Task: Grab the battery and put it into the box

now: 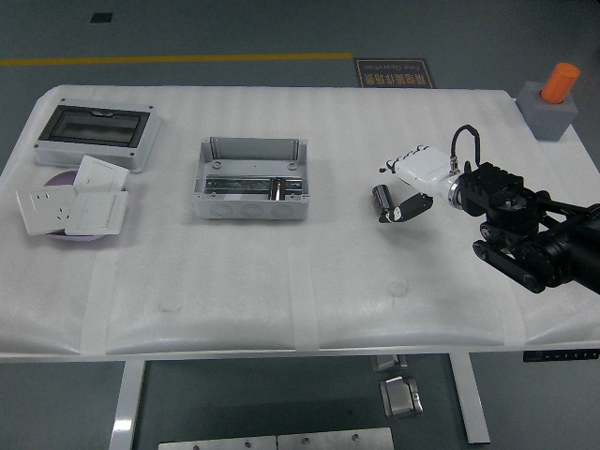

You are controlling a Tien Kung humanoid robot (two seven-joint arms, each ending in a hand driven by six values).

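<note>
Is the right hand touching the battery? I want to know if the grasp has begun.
Cannot tell: in the head view, the right hand reaches the battery, hiding any gap.

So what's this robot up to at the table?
The robot's right hand, white with black fingers, is at a small dark cylindrical battery on the white table, fingers closing around it. It seems barely lifted, if at all. The open grey plastic box it is meant for sits well to the left. The other arm is out of sight.
</note>
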